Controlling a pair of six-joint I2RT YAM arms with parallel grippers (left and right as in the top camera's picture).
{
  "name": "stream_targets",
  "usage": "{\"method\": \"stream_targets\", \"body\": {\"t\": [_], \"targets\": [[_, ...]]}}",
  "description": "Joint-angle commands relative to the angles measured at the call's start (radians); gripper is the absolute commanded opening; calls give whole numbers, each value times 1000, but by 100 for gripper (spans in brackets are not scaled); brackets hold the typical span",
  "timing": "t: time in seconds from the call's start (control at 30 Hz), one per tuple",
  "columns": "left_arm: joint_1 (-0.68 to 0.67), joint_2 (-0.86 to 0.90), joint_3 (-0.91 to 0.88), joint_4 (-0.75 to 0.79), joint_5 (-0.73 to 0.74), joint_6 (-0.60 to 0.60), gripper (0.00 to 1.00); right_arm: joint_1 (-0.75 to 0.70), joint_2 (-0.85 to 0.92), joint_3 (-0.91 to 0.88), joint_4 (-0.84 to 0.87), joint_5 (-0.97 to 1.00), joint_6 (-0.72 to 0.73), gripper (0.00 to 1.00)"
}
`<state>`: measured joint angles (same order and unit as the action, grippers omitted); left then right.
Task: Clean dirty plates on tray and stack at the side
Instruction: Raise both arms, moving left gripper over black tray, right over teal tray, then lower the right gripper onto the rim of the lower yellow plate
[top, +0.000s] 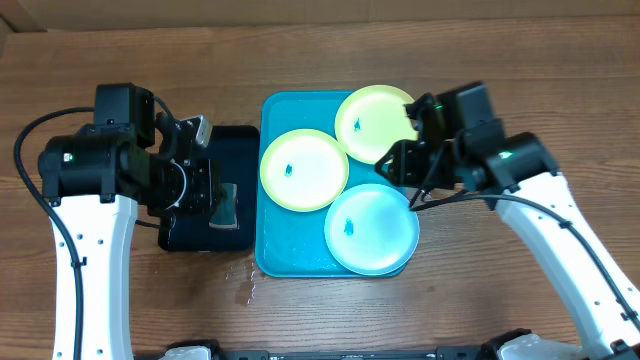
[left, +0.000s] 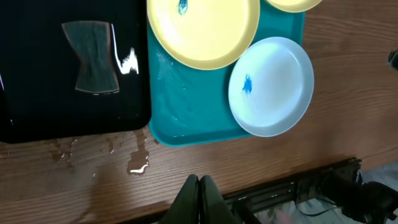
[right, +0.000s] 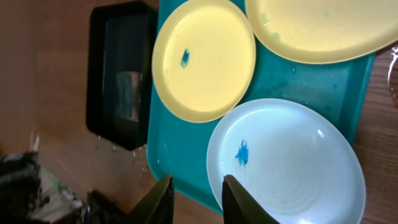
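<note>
The left gripper (left: 199, 196) has its fingers pressed together with nothing between them. The right gripper (right: 199, 198) holds its fingers apart, empty. The white left arm (top: 95, 250) and right arm (top: 572, 240) bend inward.

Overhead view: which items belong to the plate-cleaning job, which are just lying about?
Job: turquoise tray; middle yellow-green plate; top yellow-green plate; light-blue plate; black tray; grey pad in it, possibly a wiper.
Lying about: water drops on the wooden table.
</note>
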<state>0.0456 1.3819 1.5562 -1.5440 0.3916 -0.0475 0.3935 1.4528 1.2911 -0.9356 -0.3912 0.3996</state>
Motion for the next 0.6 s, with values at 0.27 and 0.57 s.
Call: {"method": "stream_targets", "body": {"t": [0.27,0.57], "targets": [[-1,3,-18,12,-10,26,4,138,147,24,89,270,183,38],[-1,3,-18,13,-10,26,4,157,244,22,170,323,234,47]]}}
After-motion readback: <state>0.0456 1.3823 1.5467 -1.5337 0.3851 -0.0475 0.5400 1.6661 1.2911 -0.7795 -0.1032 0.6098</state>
